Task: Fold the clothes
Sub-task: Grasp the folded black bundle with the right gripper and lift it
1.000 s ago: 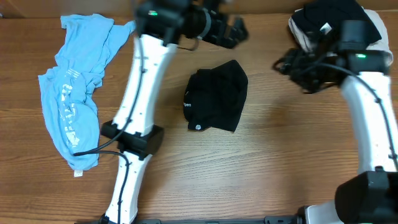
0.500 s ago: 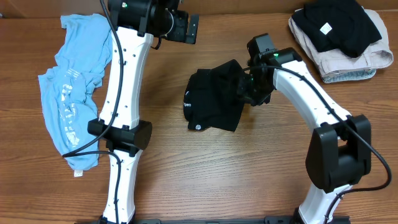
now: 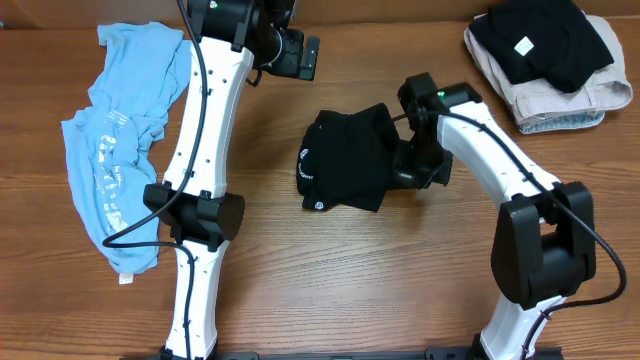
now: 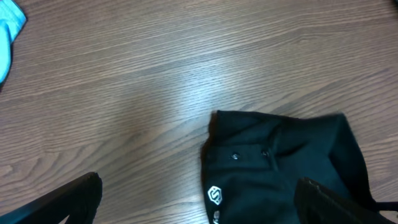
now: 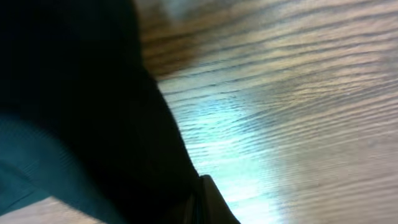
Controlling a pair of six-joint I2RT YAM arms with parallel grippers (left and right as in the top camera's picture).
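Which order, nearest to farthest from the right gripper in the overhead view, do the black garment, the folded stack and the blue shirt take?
1. black garment: in the middle, right at the right gripper.
2. folded stack: in the far right corner.
3. blue shirt: crumpled on the left side, farthest away.

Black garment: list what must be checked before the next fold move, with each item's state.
1. Right jaws at the black garment's right edge: ok.
2. Right jaws shut on fabric: cannot tell; dark cloth covers the left part of the right wrist view.
3. Left jaws open, holding nothing: ok.
4. Garment lying flat: not ok, bunched.
5. Blue shirt apart from it: ok.
6. Folded stack clear of both arms: ok.
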